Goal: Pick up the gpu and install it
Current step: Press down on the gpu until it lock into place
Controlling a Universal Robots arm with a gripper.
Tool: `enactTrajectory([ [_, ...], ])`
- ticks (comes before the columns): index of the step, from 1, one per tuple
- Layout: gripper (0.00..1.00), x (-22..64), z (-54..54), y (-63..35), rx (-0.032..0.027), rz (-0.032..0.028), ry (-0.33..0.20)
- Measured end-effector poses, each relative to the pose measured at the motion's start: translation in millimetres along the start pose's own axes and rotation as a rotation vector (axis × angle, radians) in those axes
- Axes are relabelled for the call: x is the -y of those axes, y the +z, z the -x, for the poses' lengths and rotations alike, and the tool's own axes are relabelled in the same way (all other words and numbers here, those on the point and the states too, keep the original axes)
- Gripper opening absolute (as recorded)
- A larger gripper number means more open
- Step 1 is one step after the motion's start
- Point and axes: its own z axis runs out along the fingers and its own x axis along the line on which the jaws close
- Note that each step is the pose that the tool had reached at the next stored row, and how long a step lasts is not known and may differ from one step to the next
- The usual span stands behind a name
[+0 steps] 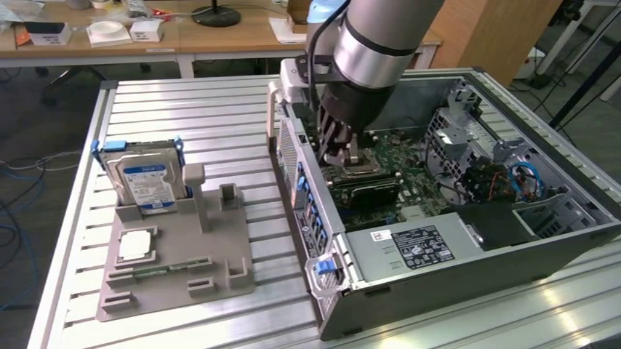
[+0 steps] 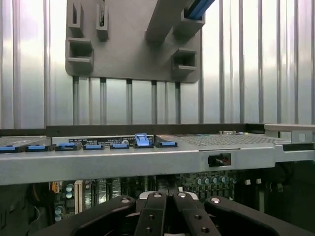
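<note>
**GPU install: gripper inside the case, card not identifiable**

On the surface (image 1: 194, 116), the grey fixture (image 1: 174, 269) at 9 o'clock holds the hard drive (image 1: 144, 182) and a small square chip (image 1: 134, 247). I can make out no black card in its slots. At centre, the gripper (image 1: 342, 145) reaches into the open computer case (image 1: 466, 240) above the motherboard (image 1: 388, 182). The fingers are closed and empty; I cannot tell where the gpu is. Judged mid-task: seating unconfirmed.

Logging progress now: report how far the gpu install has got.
Done: the gray holder's tall posts beside the hard drive hold no card. In hand: the gripper is down inside the open computer case, over the motherboard. Left: the gpu is not held, and I cannot tell whether it is seated in a slot.
</note>
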Motion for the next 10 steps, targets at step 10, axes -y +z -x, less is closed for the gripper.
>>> enactTrajectory([
  [10,0.11,11.1,10.9,-24.2,0.0011,-0.0057,0.000],
])
